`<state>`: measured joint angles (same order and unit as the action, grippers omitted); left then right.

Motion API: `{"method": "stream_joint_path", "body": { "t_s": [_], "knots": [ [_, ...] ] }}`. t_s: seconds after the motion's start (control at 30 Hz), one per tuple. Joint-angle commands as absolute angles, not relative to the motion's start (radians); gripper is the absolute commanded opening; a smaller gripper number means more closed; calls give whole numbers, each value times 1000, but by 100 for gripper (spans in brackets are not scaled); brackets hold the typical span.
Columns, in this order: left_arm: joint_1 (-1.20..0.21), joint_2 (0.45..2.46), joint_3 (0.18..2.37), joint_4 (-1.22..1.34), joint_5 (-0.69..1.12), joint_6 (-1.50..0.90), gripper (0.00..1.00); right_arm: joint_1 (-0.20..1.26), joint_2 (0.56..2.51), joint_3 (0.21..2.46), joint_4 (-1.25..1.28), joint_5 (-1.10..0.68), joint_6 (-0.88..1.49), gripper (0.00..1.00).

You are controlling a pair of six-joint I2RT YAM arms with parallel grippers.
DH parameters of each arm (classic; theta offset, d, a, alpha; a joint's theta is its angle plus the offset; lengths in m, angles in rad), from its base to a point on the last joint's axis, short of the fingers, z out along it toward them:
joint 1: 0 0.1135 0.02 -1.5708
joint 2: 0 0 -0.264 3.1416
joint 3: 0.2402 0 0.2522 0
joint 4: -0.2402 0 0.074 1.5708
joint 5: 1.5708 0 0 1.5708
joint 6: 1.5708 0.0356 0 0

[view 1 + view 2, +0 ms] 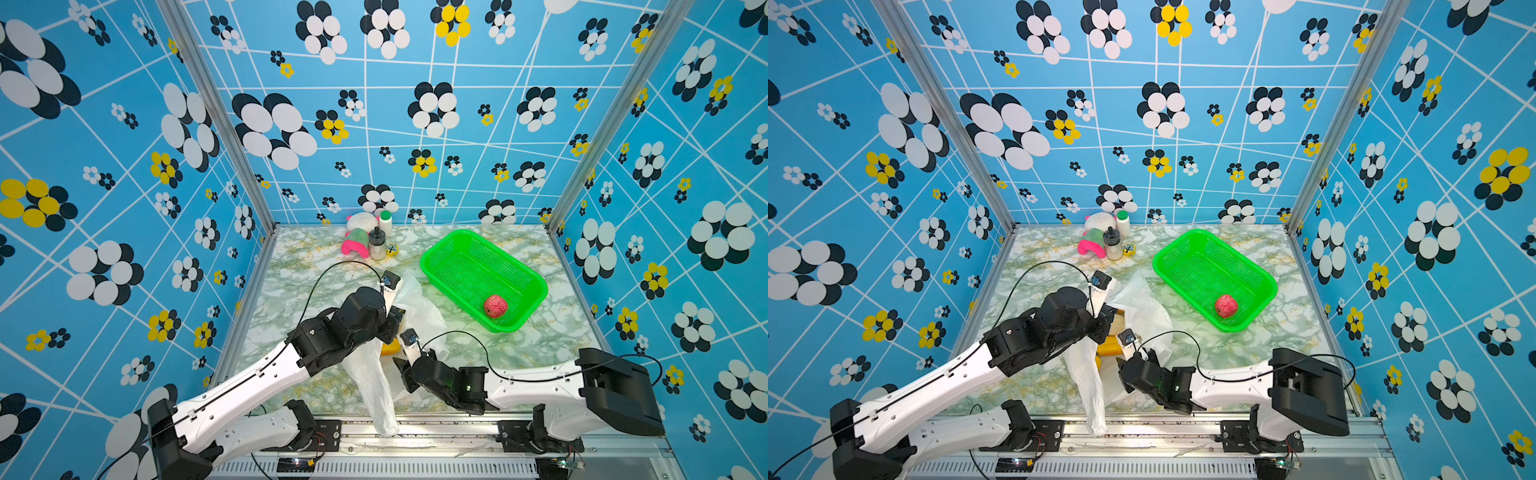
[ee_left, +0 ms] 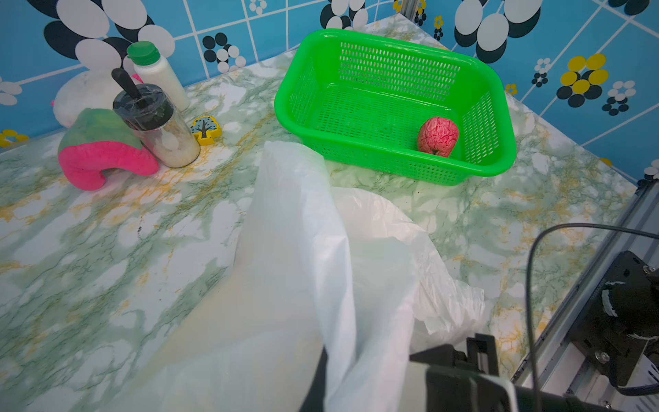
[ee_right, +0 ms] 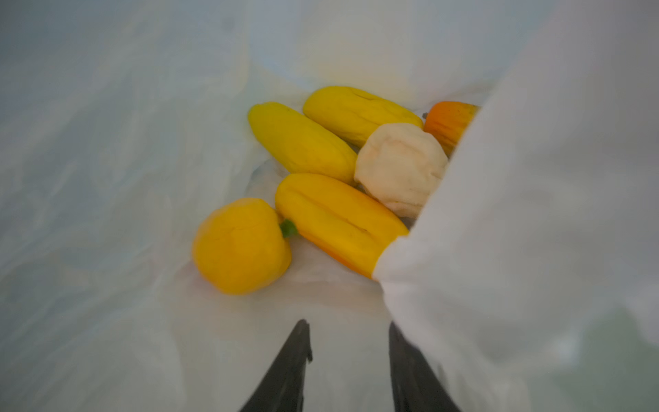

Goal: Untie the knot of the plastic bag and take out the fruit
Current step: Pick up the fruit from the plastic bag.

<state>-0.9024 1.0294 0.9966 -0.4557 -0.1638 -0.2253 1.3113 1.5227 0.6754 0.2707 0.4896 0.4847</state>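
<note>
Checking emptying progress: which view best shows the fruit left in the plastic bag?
Right wrist: it looks into the plastic bag at six fruit. Both top views show only parts of some fruit between the arms; left wrist shows only the bag's outside.

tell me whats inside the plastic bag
Inside the plastic bag: four yellow fruits, a cream fruit and an orange fruit half covered by a fold. Anything under it is hidden.

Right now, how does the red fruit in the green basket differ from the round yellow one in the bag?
The red fruit is bumpy; the round yellow fruit is smooth with a green stem. The red fruit lies alone in the green basket; the round yellow fruit lies in the plastic bag among others. Both are roundish.
</note>
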Motion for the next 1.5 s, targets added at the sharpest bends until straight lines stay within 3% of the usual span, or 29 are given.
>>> {"method": "stream_joint_path", "body": {
  "t_s": [0.0, 0.2, 0.37, 0.87, 1.07, 1.13, 1.23, 1.33, 1.47],
  "knots": [
    [-894, 1018, 1000, -452, -146, -239, 0, 1295, 1607, 764, 223, 500, 512, 59],
    [-893, 1022, 992, -440, -131, -241, 0, 1216, 1681, 765, 334, 421, 510, 83],
    [-894, 1034, 1015, -463, -123, -243, 0, 1197, 1718, 827, 291, 417, 489, 94],
    [-893, 1019, 997, -444, -130, -238, 0, 1191, 1918, 980, 250, 284, 448, 85],
    [-893, 1031, 1008, -459, -125, -238, 0, 1191, 1904, 988, 223, 248, 434, 60],
    [-892, 1028, 1004, -457, -129, -236, 0, 1191, 1906, 989, 227, 259, 422, 56],
    [-891, 1019, 987, -439, -123, -239, 0, 1191, 1943, 1013, 229, 288, 402, 61],
    [-892, 1021, 995, -451, -120, -242, 0, 1190, 1979, 1049, 231, 291, 387, 81],
    [-891, 1029, 1009, -464, -121, -239, 0, 1190, 2009, 1077, 248, 293, 373, 79]
  ]
}}
